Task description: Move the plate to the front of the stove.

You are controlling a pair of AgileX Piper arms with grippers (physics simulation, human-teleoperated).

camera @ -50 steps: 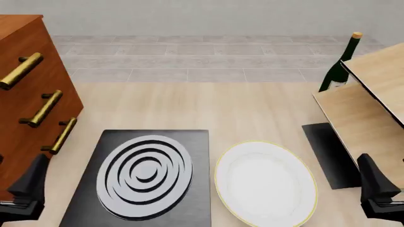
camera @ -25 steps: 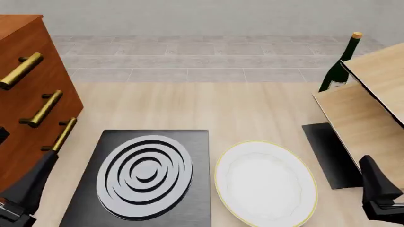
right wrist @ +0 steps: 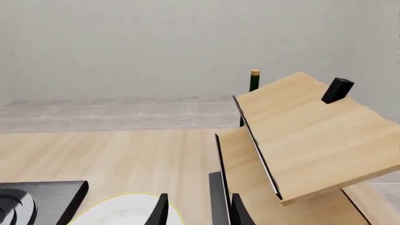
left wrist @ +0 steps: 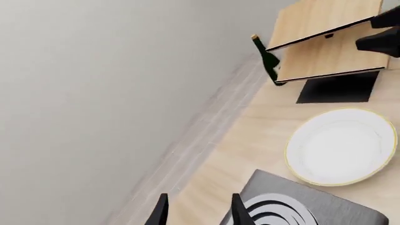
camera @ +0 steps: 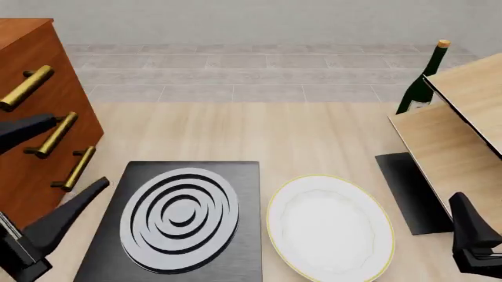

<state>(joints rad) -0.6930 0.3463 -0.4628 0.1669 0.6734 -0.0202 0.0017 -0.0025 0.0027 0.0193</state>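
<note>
My left gripper (camera: 47,170) is spread wide, holding nothing, beside the stove's (camera: 182,218) left edge. My right gripper (camera: 473,239) sits low at the right; fingers parted a little in its wrist view, empty. The plate (camera: 330,226) lies just right of the stove, untouched. Farther back stands a green bottle (camera: 422,82).

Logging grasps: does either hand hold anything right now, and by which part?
Nothing is held. The left hand is open over the table, the right hand open; the plate lies untouched.
</note>
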